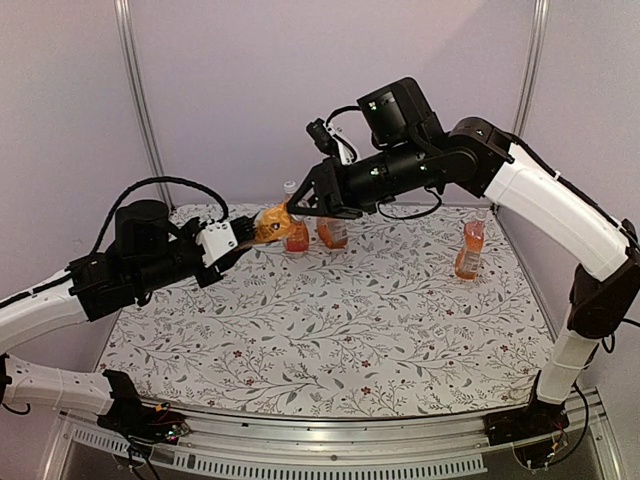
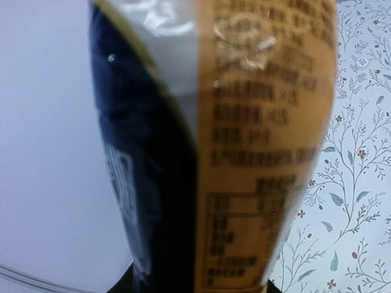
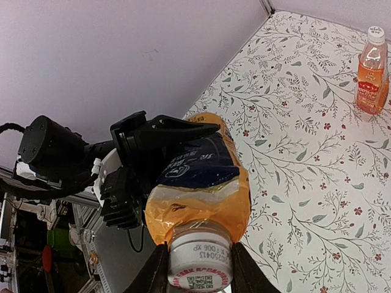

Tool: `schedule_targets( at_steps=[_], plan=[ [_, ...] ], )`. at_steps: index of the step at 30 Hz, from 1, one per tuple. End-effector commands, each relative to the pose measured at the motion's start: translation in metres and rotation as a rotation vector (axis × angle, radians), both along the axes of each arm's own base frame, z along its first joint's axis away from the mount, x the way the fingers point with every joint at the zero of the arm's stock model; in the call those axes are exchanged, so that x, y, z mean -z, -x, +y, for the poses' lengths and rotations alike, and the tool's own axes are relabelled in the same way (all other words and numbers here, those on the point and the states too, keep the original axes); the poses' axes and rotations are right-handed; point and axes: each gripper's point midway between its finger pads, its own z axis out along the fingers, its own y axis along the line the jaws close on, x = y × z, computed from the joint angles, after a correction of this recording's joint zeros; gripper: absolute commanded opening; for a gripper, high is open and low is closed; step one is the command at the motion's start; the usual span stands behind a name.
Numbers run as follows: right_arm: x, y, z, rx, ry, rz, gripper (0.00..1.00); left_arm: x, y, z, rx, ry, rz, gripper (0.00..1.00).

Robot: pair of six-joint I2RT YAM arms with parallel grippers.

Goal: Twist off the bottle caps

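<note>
Setting: pale lilac walls around a table under a white cloth printed with leafy sprigs.
Held bottle: plastic bottle sleeved in an orange and dark blue label, tilted neck end up in the air at about 11 o'clock over the cloth, its neck pointing toward 3 o'clock.
Left gripper: clamped round the held bottle's body, probably to keep it from turning with the cap.
Task's thing: small round white plastic screw cap, seated on the held bottle's neck.
Right gripper: jaws drawn in against the cap's two sides and in line with the neck, so a wrist roll would likely loosen it.
Standing bottles: a clear bottle of orange drink and a second bottle side by side at 12 o'clock, and a third bottle at 2 o'clock. All are upright and apart from the grip.
Contents: orange drink shows in the standing three. The sleeve hides the held bottle's level.
Other caps: the third bottle's white cap is on.
</note>
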Motion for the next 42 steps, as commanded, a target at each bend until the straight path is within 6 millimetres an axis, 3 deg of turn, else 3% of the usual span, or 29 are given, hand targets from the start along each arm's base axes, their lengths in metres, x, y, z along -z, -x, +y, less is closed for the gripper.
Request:
schedule_targets(
  at_steps=[1, 5, 9, 11, 14, 18, 23, 30, 31, 32, 34, 36, 42],
  plan=[
    [0.002, 0.007, -0.006, -0.008, 0.006, 0.024, 0.26, -0.008, 0.002, -0.001, 0.0, 0.023, -0.022, 0.35],
    [-0.001, 0.013, -0.007, -0.039, -0.003, 0.022, 0.0, -0.009, 0.001, -0.003, 0.002, 0.037, -0.014, 0.35],
    [-0.004, 0.034, -0.004, -0.157, -0.001, -0.03, 0.0, -0.015, 0.011, -0.009, 0.05, 0.103, 0.073, 0.31],
    [-0.003, 0.055, -0.003, -0.271, 0.045, -0.177, 0.0, -0.011, 0.034, -0.021, 0.18, 0.131, 0.193, 0.29],
    [0.002, 0.111, -0.008, -0.567, 0.085, -0.381, 0.0, -0.012, 0.084, -0.04, 0.422, 0.187, 0.382, 0.28],
    [0.016, 0.137, -0.025, -0.789, 0.203, -0.659, 0.0, -0.017, 0.121, -0.048, 0.584, 0.239, 0.558, 0.28],
    [0.038, 0.141, -0.036, -0.973, 0.383, -0.925, 0.0, -0.011, 0.142, -0.048, 0.672, 0.216, 0.639, 0.28],
    [0.037, 0.129, -0.034, -1.006, 0.434, -1.063, 0.0, -0.004, 0.147, -0.049, 0.695, 0.188, 0.645, 0.27],
    [0.038, 0.126, -0.032, -0.99, 0.444, -1.07, 0.05, -0.004, 0.146, -0.049, 0.69, 0.188, 0.642, 0.27],
    [0.039, 0.123, -0.029, -0.971, 0.446, -1.074, 0.22, -0.004, 0.145, -0.048, 0.681, 0.19, 0.636, 0.27],
    [0.033, 0.112, -0.024, -0.874, 0.447, -1.084, 0.66, -0.004, 0.139, -0.048, 0.649, 0.197, 0.617, 0.27],
    [0.021, 0.095, -0.02, -0.722, 0.454, -1.1, 0.96, -0.002, 0.129, -0.047, 0.602, 0.2, 0.586, 0.27],
    [-0.01, 0.075, -0.032, -0.432, 0.323, -1.025, 0.99, 0.014, 0.086, -0.038, 0.399, 0.168, 0.41, 0.27]
  ],
)
